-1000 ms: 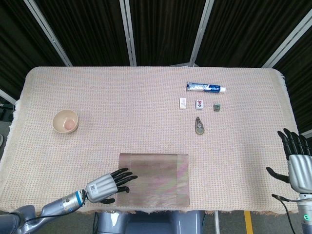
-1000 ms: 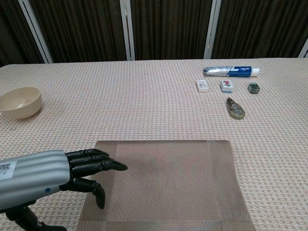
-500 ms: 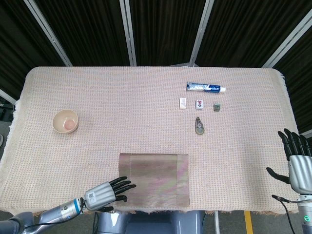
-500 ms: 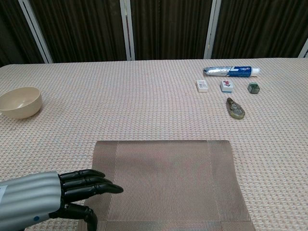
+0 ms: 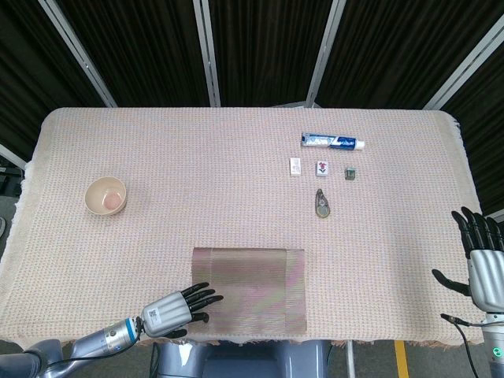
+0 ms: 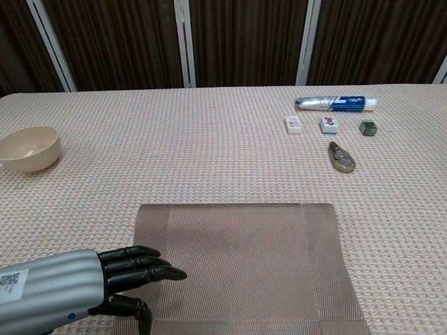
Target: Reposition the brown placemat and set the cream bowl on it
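the bench (image 5: 236,197) carries my brown placemat (image 5: 252,287) at its near edge. my left hand (image 5: 177,309) rests on the placemat's near left corner, fingers stretched out, holding nothing. my right hand (image 5: 484,264) hangs open off the bench's right side. the cream bowl (image 5: 105,196) sits far left, well apart from the placemat.

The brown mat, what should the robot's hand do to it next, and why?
Probably close the left hand and pinch the near left corner of the brown placemat. Its fingers reach over that corner, spread and holding nothing, and the cream bowl sits far off on the left, not yet on the mat. The right hand is open and far off.
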